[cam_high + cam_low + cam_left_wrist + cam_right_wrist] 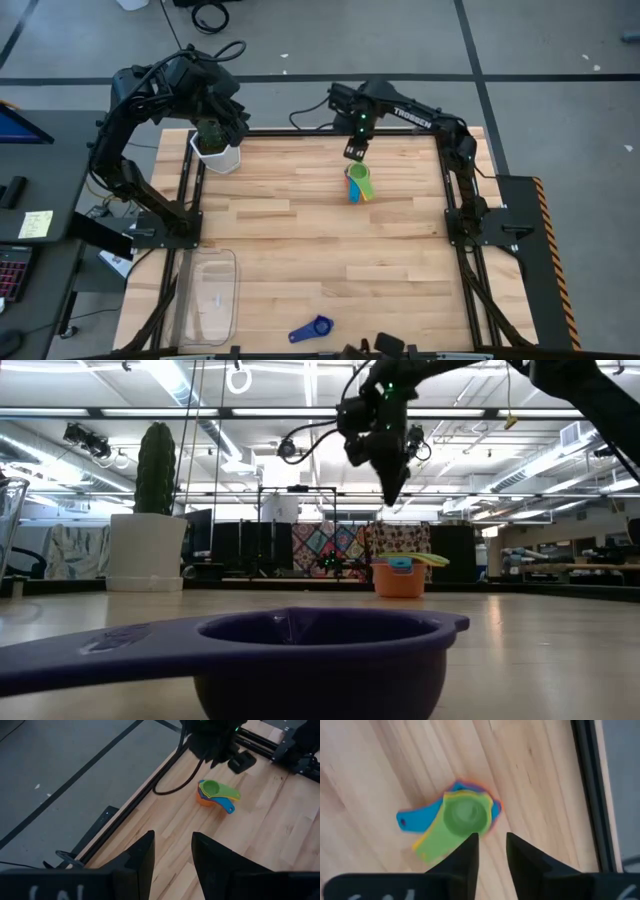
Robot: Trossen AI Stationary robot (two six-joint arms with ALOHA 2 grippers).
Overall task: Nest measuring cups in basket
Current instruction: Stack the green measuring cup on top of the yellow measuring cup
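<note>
A stack of nested measuring cups (360,185) stands on the wooden table toward its far edge: a green cup (465,815) on top, with yellow, blue and orange cups under it. My right gripper (491,837) is closing above the stack (400,578), pointing down and clear of it. A dark blue cup (312,329) sits alone near the front edge, handle toward the left. The clear basket (210,295) rests at the front left with no cup in it. My left gripper (172,837) waits open, raised over the far left corner.
A white pot (220,155) with a green cactus-like plant stands at the far left corner, under my left arm. Black frame rails (455,215) run along the table's left and right sides. Bare wood lies between the stack and the basket.
</note>
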